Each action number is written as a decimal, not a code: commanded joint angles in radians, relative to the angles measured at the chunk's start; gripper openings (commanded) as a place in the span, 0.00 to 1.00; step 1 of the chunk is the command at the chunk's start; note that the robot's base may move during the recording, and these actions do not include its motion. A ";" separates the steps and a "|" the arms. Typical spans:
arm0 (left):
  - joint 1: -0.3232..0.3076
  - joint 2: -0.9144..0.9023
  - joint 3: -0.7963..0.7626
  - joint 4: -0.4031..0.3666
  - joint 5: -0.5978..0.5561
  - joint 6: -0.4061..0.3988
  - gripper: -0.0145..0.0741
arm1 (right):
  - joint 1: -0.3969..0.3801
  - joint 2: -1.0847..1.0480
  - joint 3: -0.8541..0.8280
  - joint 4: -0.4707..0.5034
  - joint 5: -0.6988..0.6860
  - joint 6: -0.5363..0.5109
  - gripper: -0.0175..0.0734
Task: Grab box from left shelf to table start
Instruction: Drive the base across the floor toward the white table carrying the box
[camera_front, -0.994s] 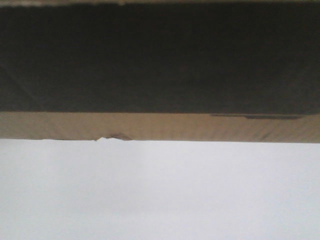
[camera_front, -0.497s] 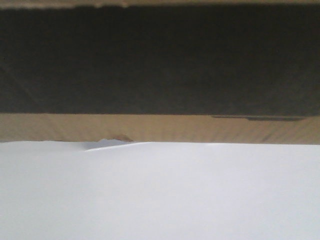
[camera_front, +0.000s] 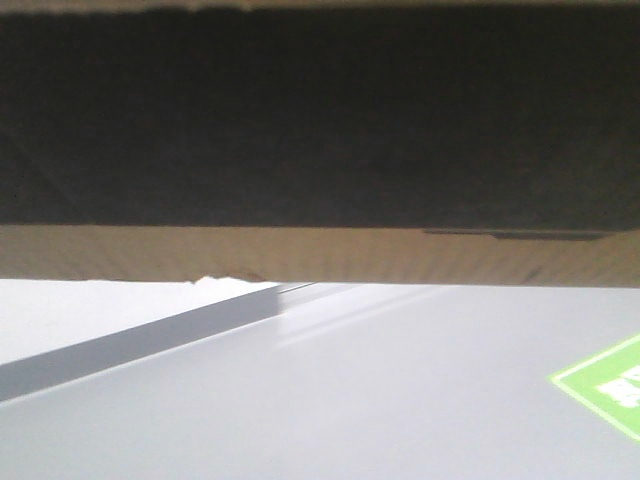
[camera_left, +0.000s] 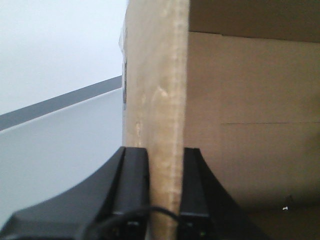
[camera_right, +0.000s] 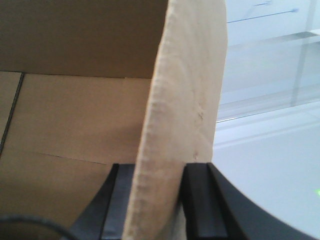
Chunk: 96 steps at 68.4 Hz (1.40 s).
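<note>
Corrugated cardboard, tan and single-walled, fills both wrist views. Nearest the lens, the left gripper (camera_left: 162, 200) is clenched on one side wall of the box (camera_left: 155, 100), a black finger flat against each face. The right gripper (camera_right: 157, 205) pinches the opposite wall (camera_right: 185, 100) the same way. The box hangs between the two arms, resting on nothing in sight.

What shows of the inside is bare, so I judge it light. It should be stiff along the flutes, yet a thin wall held by a pinch will crease or fold if the arms drift apart or twist. Both walls together are the place to hold it. The small tear (camera_front: 215, 278) on the lower edge is a weak spot to keep clear of.

Only the wrist cameras show the grips and the interior. The front camera shows neither gripper, just the dark printed panel (camera_front: 320, 120) and, beyond it, a grey floor (camera_front: 300, 400) with a dark stripe (camera_front: 130, 345) and a green label (camera_front: 605, 385).
</note>
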 joint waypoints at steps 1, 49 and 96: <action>-0.002 0.006 -0.040 0.019 -0.030 -0.022 0.06 | -0.009 0.022 -0.028 -0.083 -0.143 -0.012 0.25; -0.002 0.006 -0.040 0.022 -0.030 -0.022 0.06 | -0.009 0.022 -0.028 -0.083 -0.143 -0.012 0.25; -0.002 0.006 -0.040 0.022 -0.030 -0.022 0.06 | -0.009 0.022 -0.028 -0.083 -0.143 -0.012 0.25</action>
